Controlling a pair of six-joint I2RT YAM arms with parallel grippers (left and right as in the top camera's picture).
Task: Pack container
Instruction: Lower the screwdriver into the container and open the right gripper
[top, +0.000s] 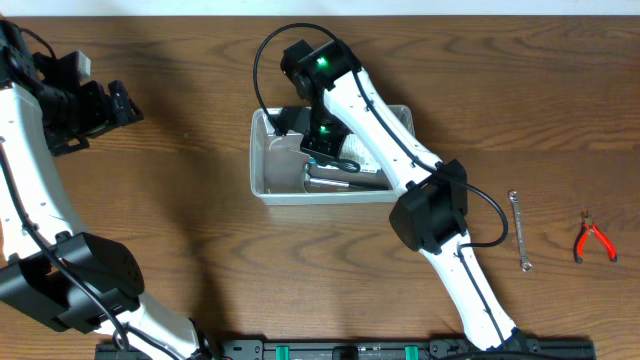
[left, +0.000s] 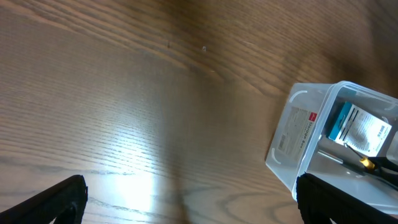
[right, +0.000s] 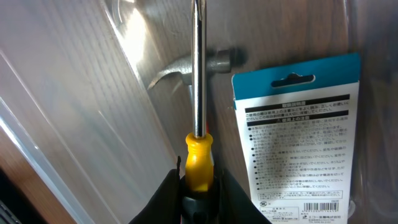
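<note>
In the middle of the table, reaches down into the clear container (top: 290, 194) with the right gripper (right: 199, 190), jaws clamped on the yellow handle of a screwdriver (right: 199, 155). Holds the steel shaft low over a hammer (right: 217, 61) lying on the tub floor, just left of a blue-and-white carded pack (right: 298, 137) that is also inside. Cannot tell from any view whether the screwdriver touches the bottom yet.

Hovers far off to the left with the left gripper (left: 193, 205), fingers spread wide and empty above bare wood, the container's near corner just in its camera's view.

Leaves two tools out on the table to the right, well apart from the tub: a slim wrench (top: 520, 230) and, further right, red-handled pliers (top: 594, 240).

Looks partway through the packing. Counts at least two items in and a third in hand over the tub, seemingly about to be set down. Needs the release next, then, by this reading, trips for the wrench and the pliers. Shows no lid anywhere.
</note>
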